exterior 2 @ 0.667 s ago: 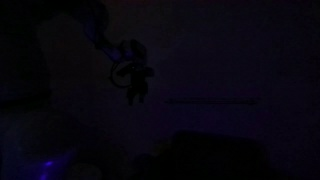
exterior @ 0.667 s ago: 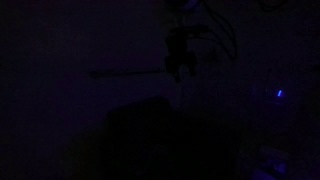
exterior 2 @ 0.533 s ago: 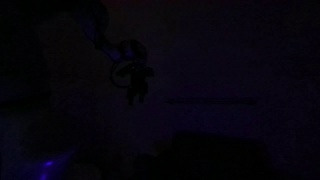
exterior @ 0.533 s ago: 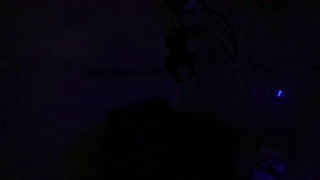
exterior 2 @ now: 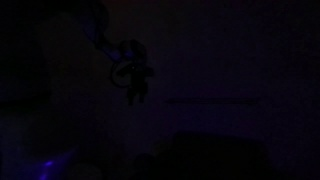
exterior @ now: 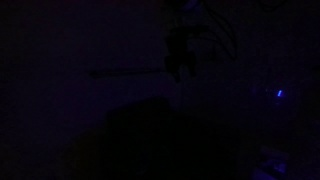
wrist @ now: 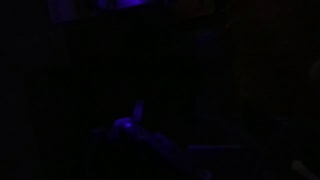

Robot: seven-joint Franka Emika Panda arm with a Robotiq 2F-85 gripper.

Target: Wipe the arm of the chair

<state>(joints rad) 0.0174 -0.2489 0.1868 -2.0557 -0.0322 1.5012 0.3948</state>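
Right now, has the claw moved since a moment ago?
No. The claw sits unchanged relative to the blue light, though the frames are very dark.

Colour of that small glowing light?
Blue; the small light shows best in an exterior view.

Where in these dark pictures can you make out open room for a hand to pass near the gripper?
Too dark to name bare surfaces. In both exterior views the gripper hangs higher than a dark bulk, with dim open space between. Crowding cannot be judged.
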